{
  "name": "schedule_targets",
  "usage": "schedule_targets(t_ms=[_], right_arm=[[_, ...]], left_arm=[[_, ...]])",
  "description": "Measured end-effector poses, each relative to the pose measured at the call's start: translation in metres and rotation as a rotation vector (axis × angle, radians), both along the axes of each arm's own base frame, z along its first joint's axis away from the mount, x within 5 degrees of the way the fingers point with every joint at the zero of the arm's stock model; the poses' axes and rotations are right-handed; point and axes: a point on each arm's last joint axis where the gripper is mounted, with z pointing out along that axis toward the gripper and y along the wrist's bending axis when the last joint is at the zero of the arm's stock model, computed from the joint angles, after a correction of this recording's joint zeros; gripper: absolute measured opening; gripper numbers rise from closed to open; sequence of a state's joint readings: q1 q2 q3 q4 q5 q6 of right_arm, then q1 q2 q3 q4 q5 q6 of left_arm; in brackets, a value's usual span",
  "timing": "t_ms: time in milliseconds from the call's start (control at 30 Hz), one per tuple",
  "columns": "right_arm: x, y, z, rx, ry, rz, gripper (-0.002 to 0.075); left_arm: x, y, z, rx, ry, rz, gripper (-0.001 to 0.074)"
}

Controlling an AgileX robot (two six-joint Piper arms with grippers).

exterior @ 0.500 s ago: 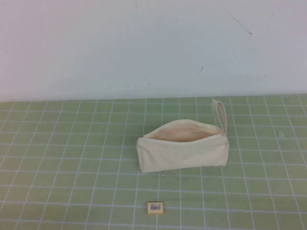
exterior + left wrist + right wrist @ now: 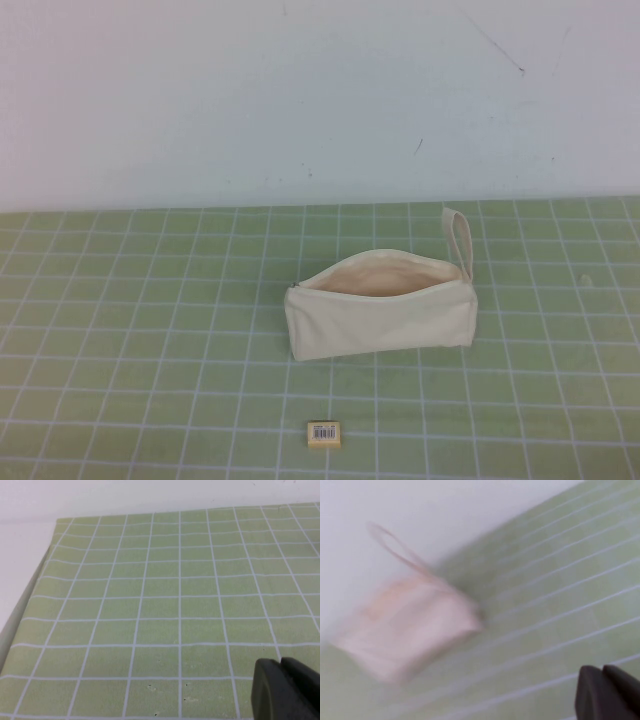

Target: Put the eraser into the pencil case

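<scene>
The pencil case (image 2: 380,318), a cream fabric pouch, lies on the green grid mat with its zip open towards the wall and its loop strap (image 2: 460,235) at the right end. The tan eraser (image 2: 324,433) with a white label lies flat on the mat, a little in front of the pouch. Neither gripper shows in the high view. My left gripper (image 2: 281,662) is shut and empty, above bare mat. My right gripper (image 2: 602,669) is shut and empty, apart from the pouch (image 2: 410,625), which appears blurred in the right wrist view.
A white wall stands behind the green grid mat (image 2: 150,330). The mat's left edge (image 2: 35,587) and a white surface beyond it show in the left wrist view.
</scene>
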State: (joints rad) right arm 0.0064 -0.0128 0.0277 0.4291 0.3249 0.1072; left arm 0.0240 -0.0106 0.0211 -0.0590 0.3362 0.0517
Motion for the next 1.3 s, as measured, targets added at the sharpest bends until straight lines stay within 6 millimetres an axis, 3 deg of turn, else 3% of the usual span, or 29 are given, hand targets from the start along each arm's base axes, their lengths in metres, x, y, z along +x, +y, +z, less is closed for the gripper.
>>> schedule_targets(t_ms=[67, 133, 333, 633, 800, 967, 1100, 1300], right_arm=[[0.000, 0.007, 0.005, 0.274, 0.004, 0.008, -0.0001], [0.000, 0.010, 0.009, 0.416, -0.005, 0.010, -0.0001], [0.000, 0.010, 0.012, 0.376, -0.049, 0.036, -0.0001], [-0.001, 0.012, 0.018, 0.088, -0.131, 0.124, -0.0001], [-0.008, 0.018, 0.067, -0.186, -0.259, 0.249, -0.0001], [-0.003, 0.029, 0.110, -0.596, -0.183, 0.541, -0.0001], [0.016, 0.026, 0.148, -0.926, -0.039, 0.786, -0.0001], [0.047, 0.033, 0.172, -1.066, 0.001, 0.976, -0.0001]], left_arm=[[0.000, 0.000, 0.000, 0.000, 0.000, 0.000, -0.0001], [0.000, 0.000, 0.000, 0.000, 0.000, 0.000, -0.0001], [0.000, 0.000, 0.000, 0.000, 0.000, 0.000, -0.0001], [0.000, 0.000, 0.000, 0.000, 0.000, 0.000, -0.0001], [0.000, 0.000, 0.000, 0.000, 0.000, 0.000, -0.0001], [0.000, 0.000, 0.000, 0.000, 0.000, 0.000, -0.0001], [0.000, 0.000, 0.000, 0.000, 0.000, 0.000, -0.0001], [0.000, 0.000, 0.000, 0.000, 0.000, 0.000, -0.0001]])
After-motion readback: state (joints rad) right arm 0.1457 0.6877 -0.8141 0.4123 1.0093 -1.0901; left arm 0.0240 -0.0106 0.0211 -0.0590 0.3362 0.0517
